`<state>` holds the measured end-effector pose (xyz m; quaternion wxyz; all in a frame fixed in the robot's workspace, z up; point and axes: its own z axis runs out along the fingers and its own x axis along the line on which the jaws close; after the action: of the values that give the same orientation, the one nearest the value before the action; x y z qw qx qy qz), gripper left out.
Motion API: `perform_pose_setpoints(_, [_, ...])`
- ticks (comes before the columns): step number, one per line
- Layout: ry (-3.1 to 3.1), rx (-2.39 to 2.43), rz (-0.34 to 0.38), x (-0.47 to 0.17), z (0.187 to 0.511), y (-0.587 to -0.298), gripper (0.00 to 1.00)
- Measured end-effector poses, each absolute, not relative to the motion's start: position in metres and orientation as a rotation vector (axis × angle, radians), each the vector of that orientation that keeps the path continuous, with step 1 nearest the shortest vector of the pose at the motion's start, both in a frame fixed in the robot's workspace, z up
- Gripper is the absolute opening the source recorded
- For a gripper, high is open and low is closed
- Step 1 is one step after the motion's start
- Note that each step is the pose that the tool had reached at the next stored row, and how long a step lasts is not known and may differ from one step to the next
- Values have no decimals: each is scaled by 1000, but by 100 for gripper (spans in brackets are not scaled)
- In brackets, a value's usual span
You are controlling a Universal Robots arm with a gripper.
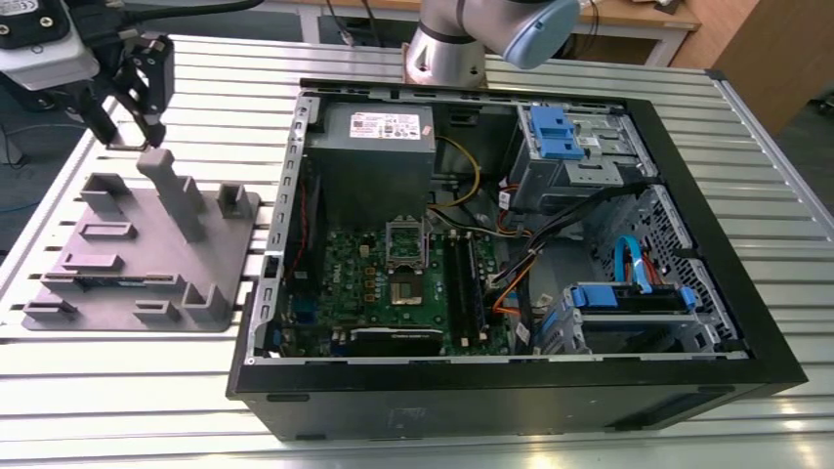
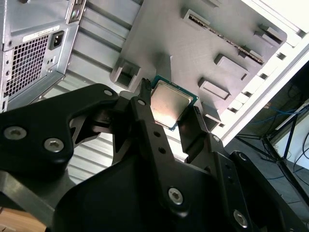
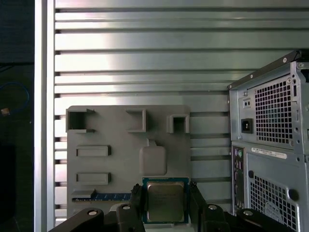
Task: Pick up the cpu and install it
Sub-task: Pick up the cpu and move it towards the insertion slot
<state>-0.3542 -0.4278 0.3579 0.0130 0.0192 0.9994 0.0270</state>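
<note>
Exterior view: even light from above, soft shadows, inside of the computer case (image 1: 391, 293) dimmer than the table (image 1: 131, 391). First wrist view: bright glare band across the table slats. Second wrist view: table corner blown out white, cpu (image 2: 166, 101) lid throws a warm reflection, gripper (image 2: 170, 107) body nearly black.

First wrist view: cpu (image 3: 165, 199) edge facing the gripper (image 3: 165, 203) body in view, side edges under the fingers (image 3: 196, 200). Computer case (image 3: 270, 145) beside cpu cut by picture edge.
</note>
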Motion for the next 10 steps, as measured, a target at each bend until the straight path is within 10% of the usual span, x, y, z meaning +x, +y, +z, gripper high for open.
perform_pose_setpoints(10, [3114,60,84,-347,359,-428,47])
